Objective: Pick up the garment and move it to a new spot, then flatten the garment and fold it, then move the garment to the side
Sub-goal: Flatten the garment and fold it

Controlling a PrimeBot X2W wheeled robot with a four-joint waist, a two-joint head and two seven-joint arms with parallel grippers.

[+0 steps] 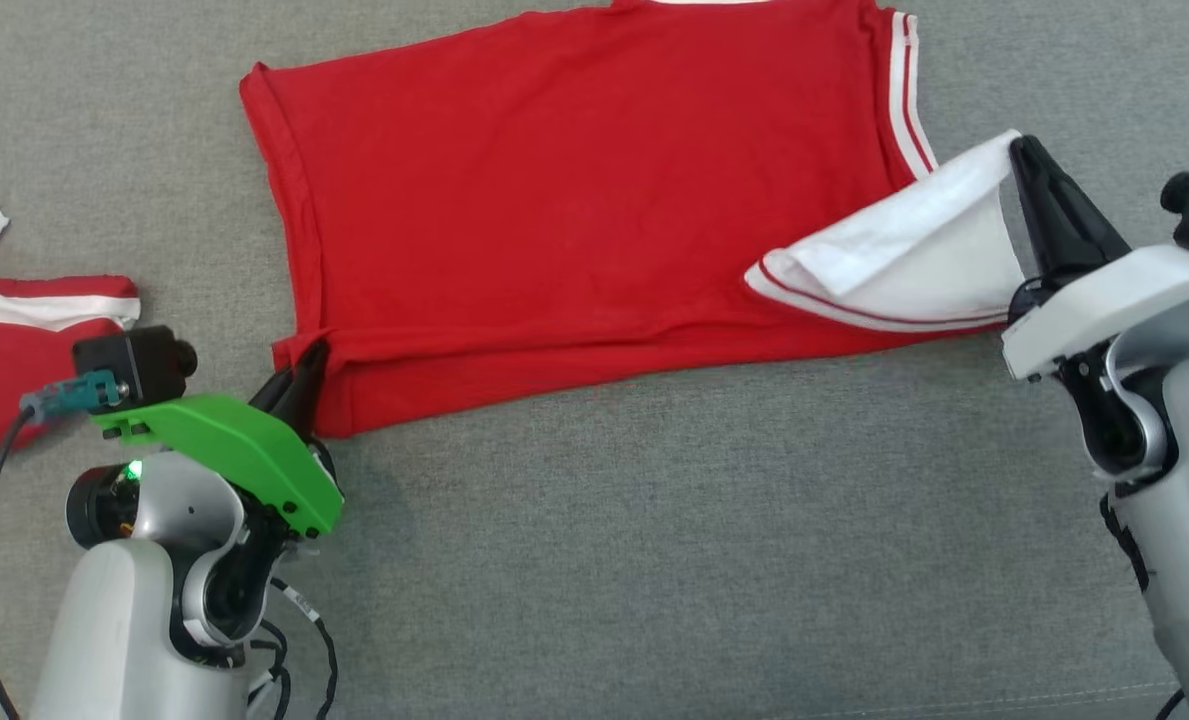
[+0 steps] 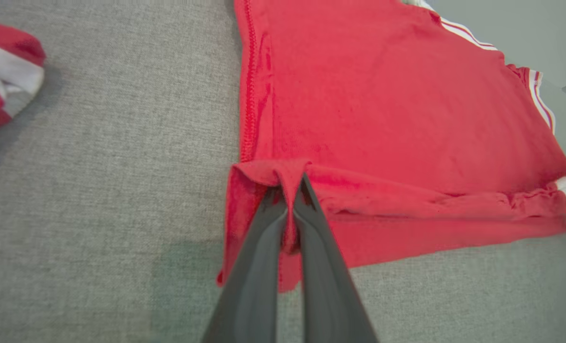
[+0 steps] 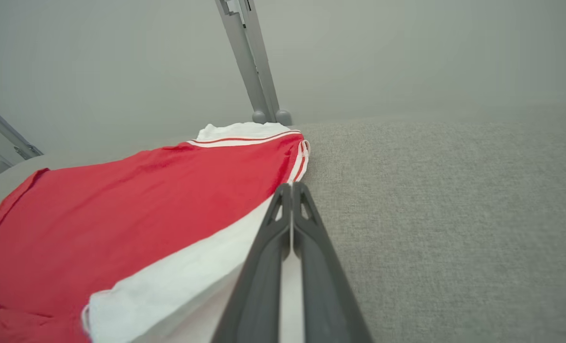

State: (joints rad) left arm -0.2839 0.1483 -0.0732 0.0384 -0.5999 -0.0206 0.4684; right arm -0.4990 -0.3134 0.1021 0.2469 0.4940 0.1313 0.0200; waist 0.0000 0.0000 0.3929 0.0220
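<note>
Red knit garment (image 1: 574,200) lies spread on grey fabric worktop (image 1: 654,560); looks light, limp, likely stretches under pull. Left end effector (image 1: 306,372) clenched on bunched hem corner; right end effector (image 1: 1026,158) clenched on lifted white flap edge. Hems and corners judged best holds.

Left pincer (image 1: 312,358) is green-housed, right pincer (image 1: 1024,150) white-housed.

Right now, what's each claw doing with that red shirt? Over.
Left claw shut on near corner of red shirt. Right claw shut on its white flap, lifted. Another striped garment far left, not in the way.
</note>
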